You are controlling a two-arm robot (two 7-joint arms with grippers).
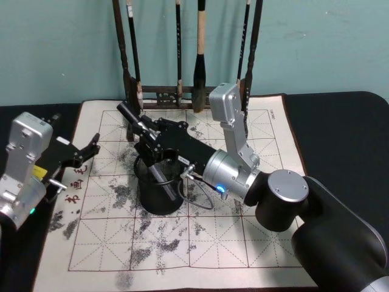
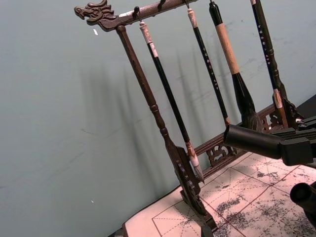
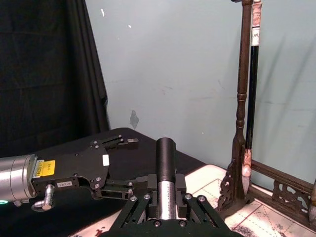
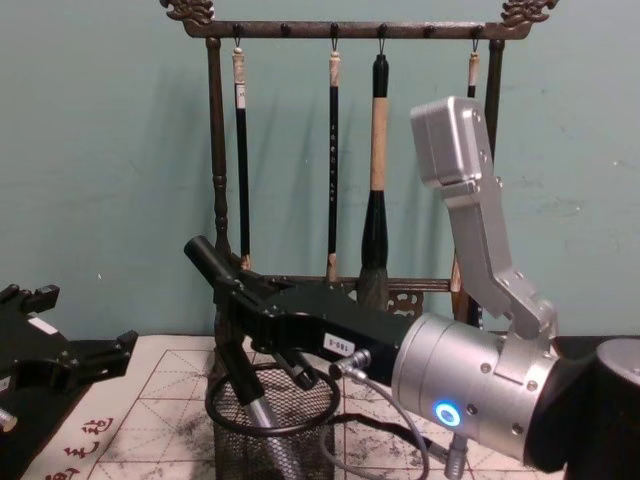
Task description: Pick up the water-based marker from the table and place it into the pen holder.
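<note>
Right gripper: the black right gripper (image 1: pixel 144 135) is clamped on the black-capped, silver-bodied water-based marker (image 1: pixel 143 141), above the pen holder's mouth.
Marker: tilted, its black end (image 4: pixel 203 254) up toward the brush rack, its lower end (image 4: pixel 262 418) still above the cup's rim.
Pen holder: small round black wire-mesh pen holder (image 1: pixel 159 193) standing on the mat, directly under the right gripper.
Left gripper: the black left gripper (image 1: pixel 90 149) hovers over the mat's left edge, fingers apart, holding nothing.
Table: dark tabletop (image 1: pixel 340 131) under a whitish calligraphy mat (image 1: pixel 243 243) with red grid and grey ink smudges.
Behind: tall dark wooden brush rack (image 4: pixel 213 150) with hanging brushes (image 4: pixel 378 180).
</note>
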